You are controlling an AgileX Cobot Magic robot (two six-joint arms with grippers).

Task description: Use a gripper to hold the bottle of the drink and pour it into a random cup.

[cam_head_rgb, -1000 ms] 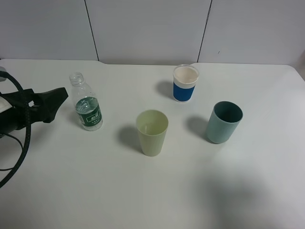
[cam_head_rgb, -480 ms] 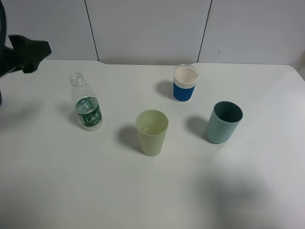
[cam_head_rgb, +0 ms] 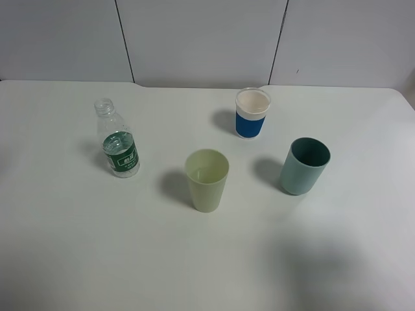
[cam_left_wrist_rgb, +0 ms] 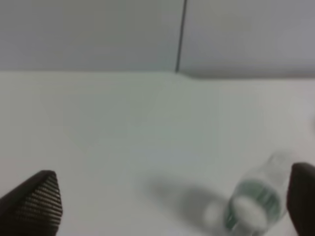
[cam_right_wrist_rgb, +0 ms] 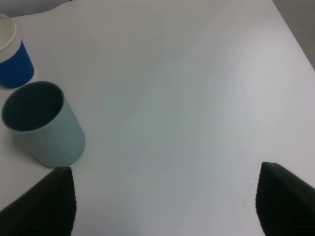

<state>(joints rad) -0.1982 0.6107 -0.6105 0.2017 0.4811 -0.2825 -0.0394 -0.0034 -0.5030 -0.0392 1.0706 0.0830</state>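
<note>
The left gripper (cam_left_wrist_rgb: 172,206) is spread wide and holds nothing; the bottle of the drink (cam_head_rgb: 118,139) stands just in front of it, near one jaw tip. The cup (cam_head_rgb: 207,179) is further to the right. The bottle has no cap, so an off-center approach could knock it over and spill it. The right gripper (cam_right_wrist_rgb: 165,201) is also spread, with a teal tumbler (cam_right_wrist_rgb: 43,124) ahead. The left wrist view is blurred, and both arms are outside the high view.
</note>
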